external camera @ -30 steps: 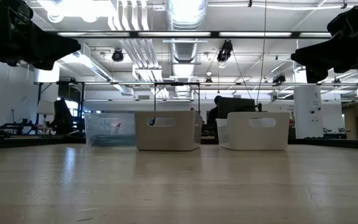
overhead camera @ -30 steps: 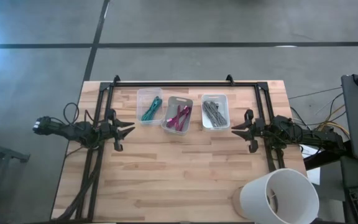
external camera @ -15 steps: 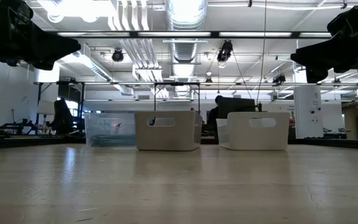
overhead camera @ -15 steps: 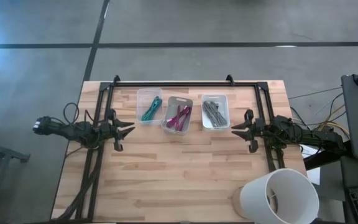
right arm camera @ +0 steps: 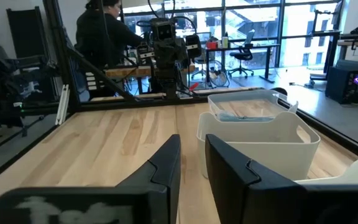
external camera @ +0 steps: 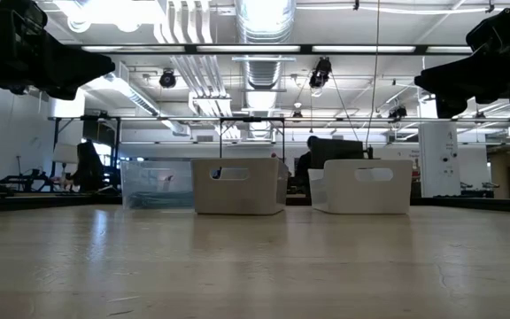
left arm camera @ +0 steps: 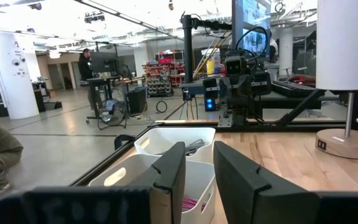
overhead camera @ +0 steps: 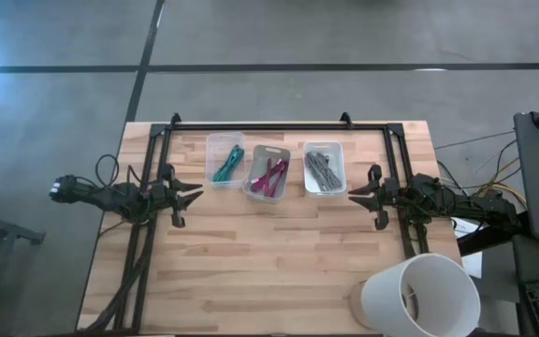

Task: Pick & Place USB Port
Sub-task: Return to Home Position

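— What does the look from above give that the table-level view hides?
— The inside of the three bins at the far side of the table (overhead camera: pixel 279 253). The clear bin (overhead camera: pixel 215 142) has teal cables (overhead camera: pixel 228 165), the middle bin (overhead camera: pixel 258 151) has pink cables (overhead camera: pixel 269 176), and the white bin (overhead camera: pixel 338 170) on the right holds grey cables (overhead camera: pixel 322 171). At table level only the bin walls show.
— And the arms?
— The left gripper (overhead camera: pixel 197 196) is over the left side of the table and the right gripper (overhead camera: pixel 353 196) over the right side. They point toward each other, close to the outer bins. In the wrist views each pair of fingers has a narrow gap and grips nothing.
— What else is around?
— A lamp (overhead camera: pixel 421 293) with a white shade stands at the near right corner, and a black frame (overhead camera: pixel 260 124) runs along the table's edges. Beyond the table a person (right arm camera: pixel 104 31) in dark clothes stands.
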